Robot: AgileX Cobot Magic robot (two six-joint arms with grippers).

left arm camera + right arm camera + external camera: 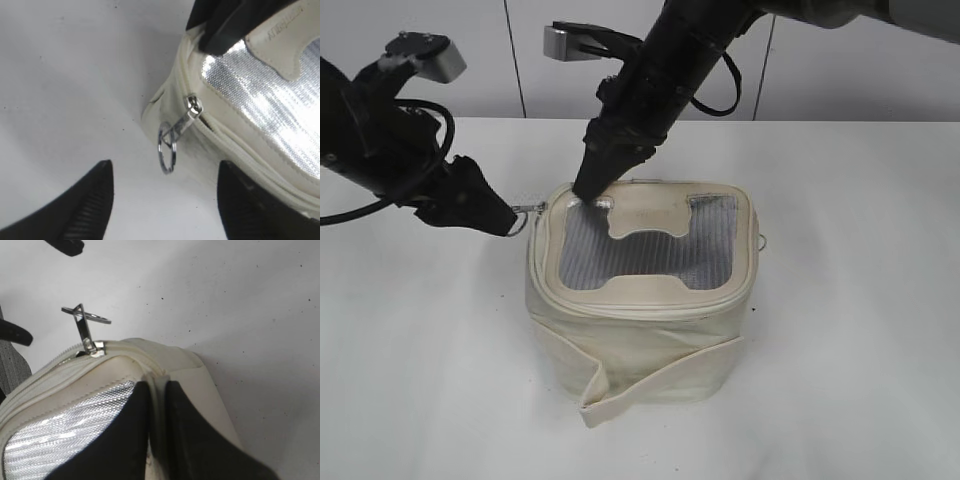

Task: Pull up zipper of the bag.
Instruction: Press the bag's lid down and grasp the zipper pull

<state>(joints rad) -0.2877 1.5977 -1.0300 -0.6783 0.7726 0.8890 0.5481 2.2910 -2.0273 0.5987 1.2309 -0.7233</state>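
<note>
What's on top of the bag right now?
The right gripper pinches the bag top's edge between its fingers at the rear left corner. The mesh window underneath them is mostly visible.

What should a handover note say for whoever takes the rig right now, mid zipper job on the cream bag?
Left gripper: open, fingers either side of the ring pull but not closed on it; nothing held.
Right gripper: shut, tips pinching the bag's edge at the far left corner of its top panel, holding it.
The bag stands upright on the white table, strap loose at the front. The zipper slider sits at the left corner, ring sticking out toward the left gripper.
Done: bag steadied, left gripper lined up.
Left: close on the ring, pull the slider along the track.
</note>
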